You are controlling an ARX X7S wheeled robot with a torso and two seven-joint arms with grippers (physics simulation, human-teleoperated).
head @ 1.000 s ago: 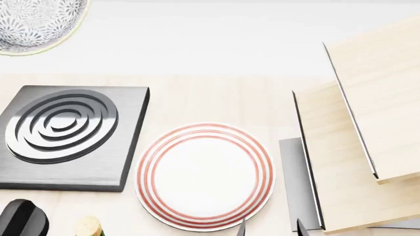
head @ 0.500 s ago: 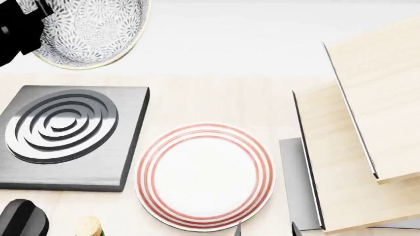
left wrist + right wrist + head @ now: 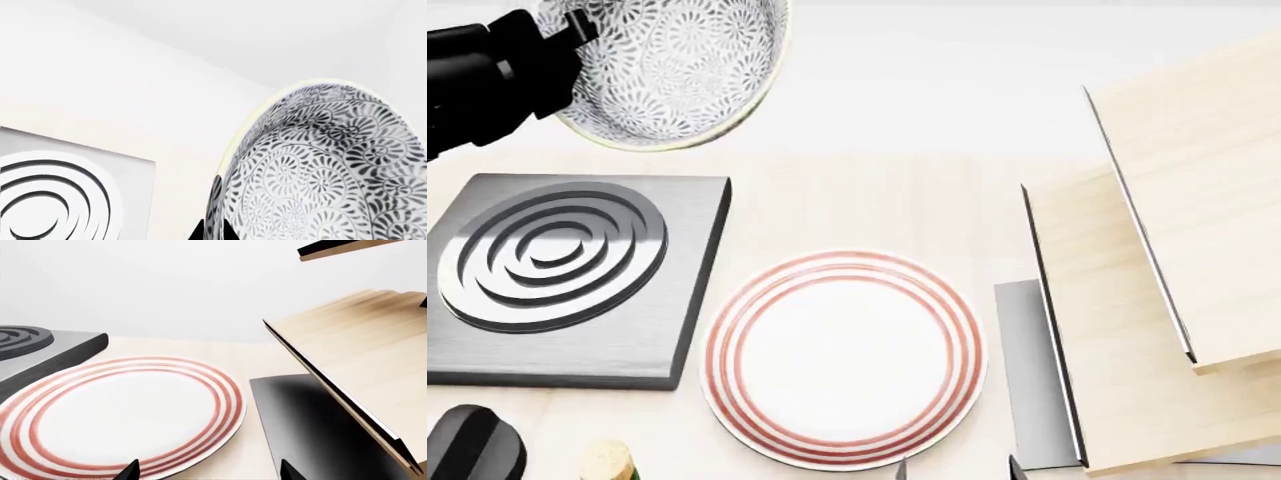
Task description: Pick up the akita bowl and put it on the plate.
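Note:
The akita bowl (image 3: 674, 65), white with a dense grey-black floral pattern, hangs in the air at the top left of the head view, above the back of the table. My left gripper (image 3: 571, 32) is shut on its left rim; in the left wrist view the rim of the bowl (image 3: 320, 170) passes between the two dark fingertips of the left gripper (image 3: 213, 232). The plate (image 3: 843, 358), white with red rings, lies on the table in front. My right gripper (image 3: 208, 472) is open near the plate's (image 3: 113, 412) front right edge, with nothing in it.
A dark grey square stove burner (image 3: 561, 275) with raised rings sits left of the plate. Slanted light wooden boards (image 3: 1174, 270) over a grey panel (image 3: 1034, 370) fill the right side. A black knob (image 3: 474, 445) and a small tan object (image 3: 607, 462) lie at the front left.
The left gripper has carried the bowl to the right and into fuller view at the top left. The right gripper's tips have slipped lower at the head view's bottom edge.

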